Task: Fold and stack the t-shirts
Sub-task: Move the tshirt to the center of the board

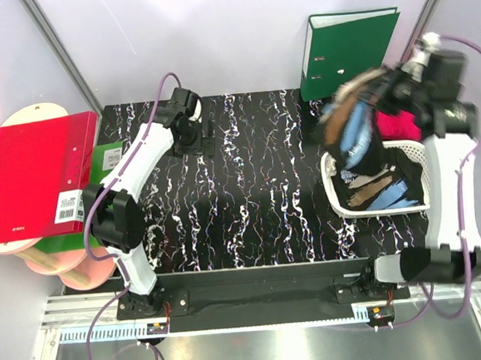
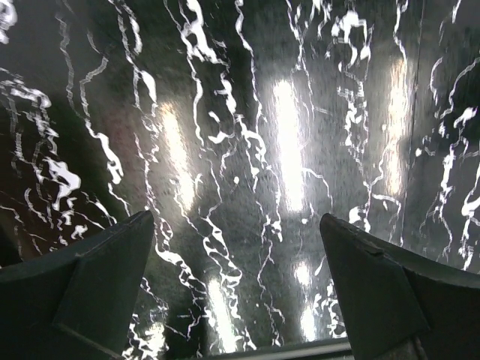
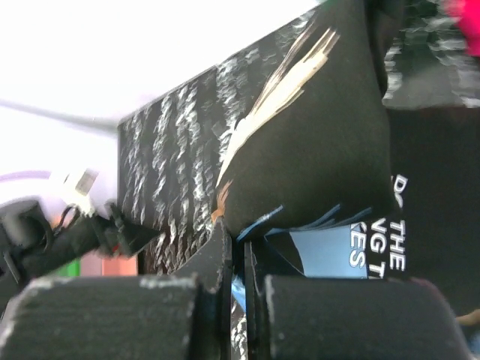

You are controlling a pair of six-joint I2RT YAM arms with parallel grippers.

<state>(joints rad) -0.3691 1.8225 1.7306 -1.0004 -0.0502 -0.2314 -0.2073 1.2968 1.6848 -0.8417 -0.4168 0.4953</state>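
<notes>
At the right, the arm is raised, the right claw clamped on a black tee hanging over a second tee in the basket. The left arm reaches forward, left claw spread wide above the tabletop

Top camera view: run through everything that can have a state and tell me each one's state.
basket: upright, holding shirts.
lifted black t-shirt: hanging bunched over the basket.
second black t-shirt: crumpled in the basket.
pink t-shirt: bunched behind the basket, partly hidden.
right gripper: shut on the lifted black t-shirt.
left gripper: open, holding nothing.
green binder: closed, standing upright.
red binder: closed, lying flat.
</notes>
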